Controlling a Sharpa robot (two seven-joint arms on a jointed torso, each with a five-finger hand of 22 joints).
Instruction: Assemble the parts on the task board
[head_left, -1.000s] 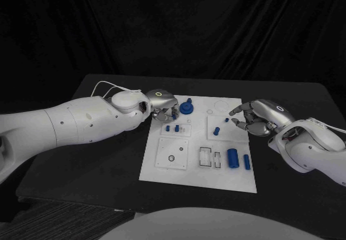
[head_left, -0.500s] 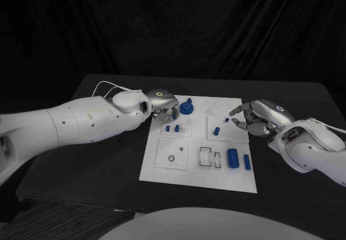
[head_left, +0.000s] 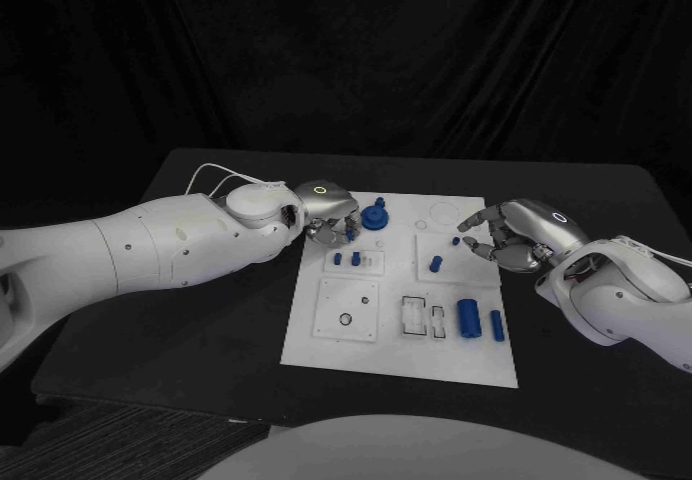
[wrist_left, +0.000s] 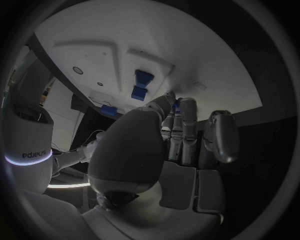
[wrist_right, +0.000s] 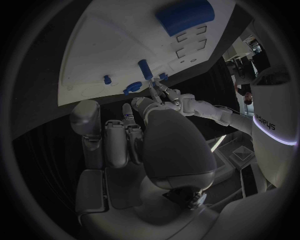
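Two silver many-fingered hands sit at the far end of the white rectangular task board (head_left: 400, 345), which lies mid-table on the black table (head_left: 202, 330). Left hand (head_left: 329, 212) is over the board's far-left corner, fingers curled down just beside the blue round knobbed part (head_left: 375, 216); can't tell if it's grasping anything. Right hand (head_left: 508, 235) hangs at the board's far-right edge, fingers curled and apart, nothing visibly in them; grip state unclear. Small blue pegs (head_left: 348, 258) stand left of centre, two blue pegs (head_left: 434, 264) right of centre. Large blue cylinder (head_left: 467, 316) and slimmer blue cylinder (head_left: 496, 325) lie near the right edge, toward the near end.
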